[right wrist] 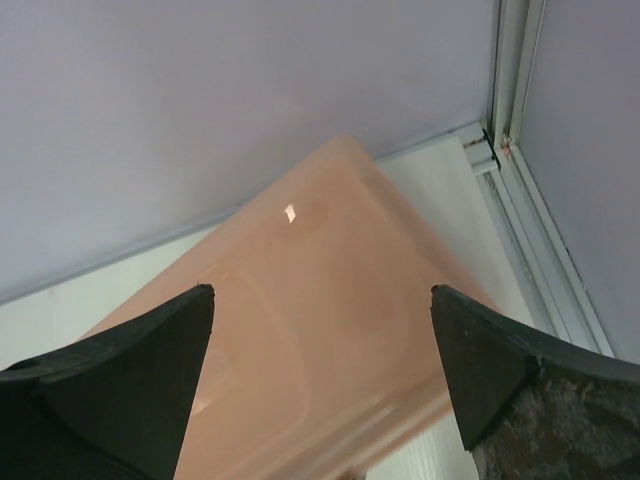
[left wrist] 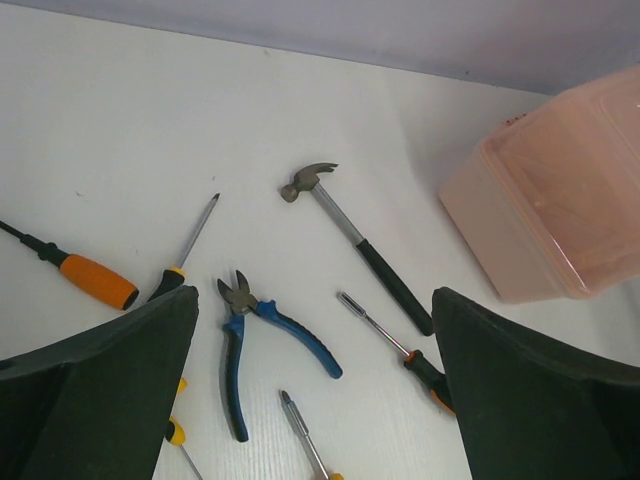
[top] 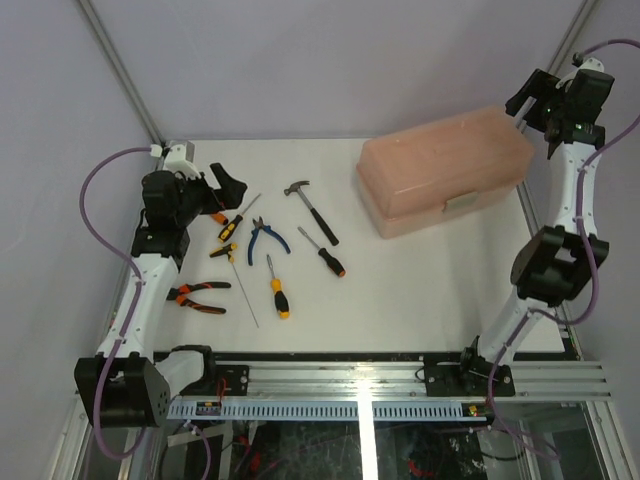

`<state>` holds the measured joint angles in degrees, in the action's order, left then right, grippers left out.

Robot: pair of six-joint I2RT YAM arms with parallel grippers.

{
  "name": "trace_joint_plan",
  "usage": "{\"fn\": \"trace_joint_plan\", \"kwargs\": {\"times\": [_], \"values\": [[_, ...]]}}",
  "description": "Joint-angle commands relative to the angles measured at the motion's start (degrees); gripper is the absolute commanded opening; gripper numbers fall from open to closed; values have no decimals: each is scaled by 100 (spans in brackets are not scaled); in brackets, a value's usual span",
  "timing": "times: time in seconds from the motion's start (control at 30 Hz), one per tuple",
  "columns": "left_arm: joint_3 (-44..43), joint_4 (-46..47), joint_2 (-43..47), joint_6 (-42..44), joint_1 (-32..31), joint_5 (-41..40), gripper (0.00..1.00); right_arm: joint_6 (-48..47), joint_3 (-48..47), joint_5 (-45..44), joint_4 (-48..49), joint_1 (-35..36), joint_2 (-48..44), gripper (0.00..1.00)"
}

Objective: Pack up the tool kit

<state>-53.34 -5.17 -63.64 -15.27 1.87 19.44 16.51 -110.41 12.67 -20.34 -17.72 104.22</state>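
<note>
A: How far had packing got?
B: Nowhere. The toolbox [top: 445,170] looked shut; hammer [top: 310,210], pliers [top: 268,238] and screwdrivers [top: 278,295] lay on the desk [top: 420,290] left of it. Left fingers [left wrist: 100,380] and right fingers [right wrist: 120,370] both gaped empty.

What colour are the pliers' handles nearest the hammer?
The pliers have blue handles; clearest in the left wrist view.

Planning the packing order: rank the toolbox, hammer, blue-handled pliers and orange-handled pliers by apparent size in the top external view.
1. toolbox, by far the largest.
2. hammer, longer than either pair of pliers.
3. blue-handled pliers and orange-handled pliers: too alike to rank.
</note>
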Motion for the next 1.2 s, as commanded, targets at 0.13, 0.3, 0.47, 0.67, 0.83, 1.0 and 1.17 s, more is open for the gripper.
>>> {"fn": "trace_joint_plan", "kwargs": {"times": [0.13,0.3,0.47,0.67,0.83,1.0,1.17], "values": [[331,-434,371,-46,-56,475,100,29,-2039,1465,305,-518,1857,95],[565,-564,528,16,-54,525,100,5,-2235,2101,1241,-725,2431,98],[685,-583,513,1,-60,589,100,492,-2545,2897,1434,-817,3015,95],[508,-529,340,-31,-56,658,100,407,-778,3334,1781,-795,2362,90],[264,-406,61,-144,-140,754,100,-170,-50,3398,1195,-761,1957,89],[26,-283,-287,-187,-342,812,100,-283,694,3370,1156,-614,1232,87],[-271,-102,-743,-221,-648,827,100,-748,1612,3091,783,-300,312,87]]}}
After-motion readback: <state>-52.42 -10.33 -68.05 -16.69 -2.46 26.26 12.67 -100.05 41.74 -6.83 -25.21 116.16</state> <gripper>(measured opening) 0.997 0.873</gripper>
